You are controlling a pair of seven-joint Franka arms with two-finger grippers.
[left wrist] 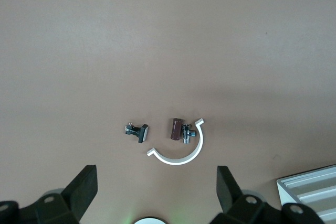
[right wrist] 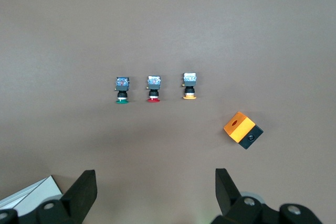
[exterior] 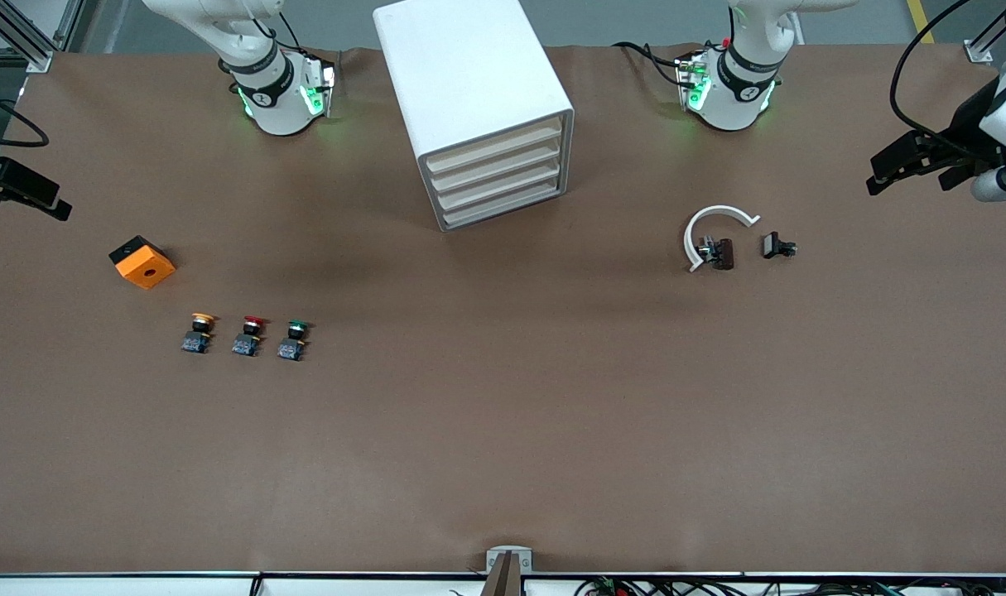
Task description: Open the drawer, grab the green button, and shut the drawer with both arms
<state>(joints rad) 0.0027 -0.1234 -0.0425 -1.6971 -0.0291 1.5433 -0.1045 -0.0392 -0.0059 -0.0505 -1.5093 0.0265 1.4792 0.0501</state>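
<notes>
Item: green-capped push button (exterior: 292, 339), one of a row of three on the brown tabletop (exterior: 503, 430), toward the right arm's end, nearer the front camera than the cabinet; it is the one closest to the table's middle, with the red-capped button (exterior: 248, 335) beside it and the yellow-capped button (exterior: 198, 332) next along. Appearance: round green cap, short black collar, blue-and-black block body; lying on its side, apart from its neighbours. Handling, by judgement: light, rigid plastic, likely to skid or roll on the mat; the flat sides of the block body look the best hold, the cap being round and slick. Item: bottom drawer (exterior: 503, 211) of a white four-drawer cabinet (exterior: 469, 91) standing near the table's edge along the robot bases, all four fronts flush and shut. No handle shows; probably a light plastic tray that slides easily, and the cabinet may shift unless the other arm steadies it. Note: the button lies on the table, not in the drawer. Left gripper (left wrist: 157, 192) hangs over the table at the left arm's end, jaws wide apart, empty, above a white C-shaped ring (exterior: 715, 232) and two small dark fittings. Right gripper (right wrist: 156, 192) hangs over the table at the right arm's end, jaws wide apart, empty. An orange block (exterior: 141, 262) lies near the buttons.
</notes>
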